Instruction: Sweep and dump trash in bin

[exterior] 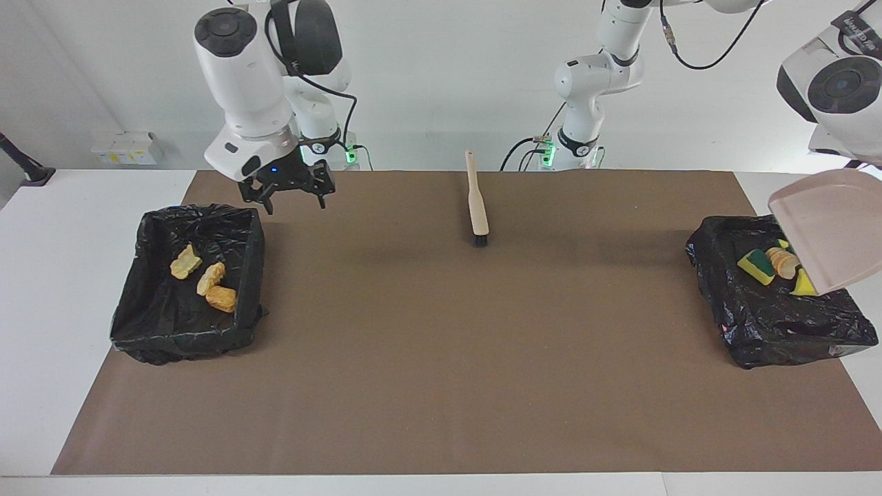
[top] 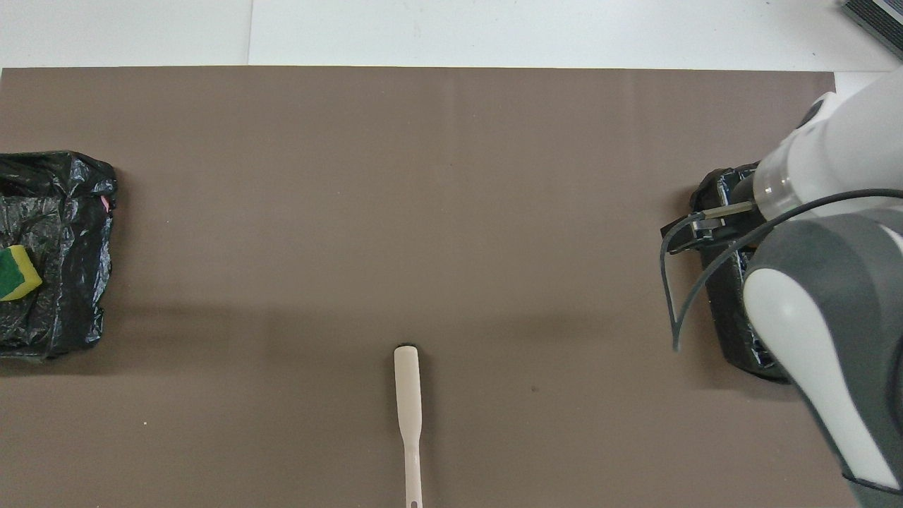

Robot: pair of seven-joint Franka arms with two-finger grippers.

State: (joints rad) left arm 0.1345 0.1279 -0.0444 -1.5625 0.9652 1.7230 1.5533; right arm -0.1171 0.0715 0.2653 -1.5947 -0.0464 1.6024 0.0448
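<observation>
Left gripper, hidden above the tilted beige plastic dustpan [exterior: 827,227], is closed on that dustpan and holds it mouth-down over the black-bagged bin at the left arm's end [exterior: 778,324]. In this bin, by the dustpan's lip, lie a green-backed yellow sponge chunk [exterior: 756,265], a golden-brown ridged lump [exterior: 784,262] and a yellow sponge piece [exterior: 803,284], partly covered by the dustpan.

Right gripper [exterior: 288,189] hangs with its fingers spread and empty over the brown mat [exterior: 441,358], just beside the robot-side corner of the black-bagged bin at the right arm's end [exterior: 138,331]. Three golden-brown pastry-like lumps [exterior: 211,277] lie in this bin near its inner wall.

Between the bins the mat is bare except for a beige long-handled brush [exterior: 477,200], which lies flat near the middle of the mat's robot-side edge, bristles pointing away from the robots.
</observation>
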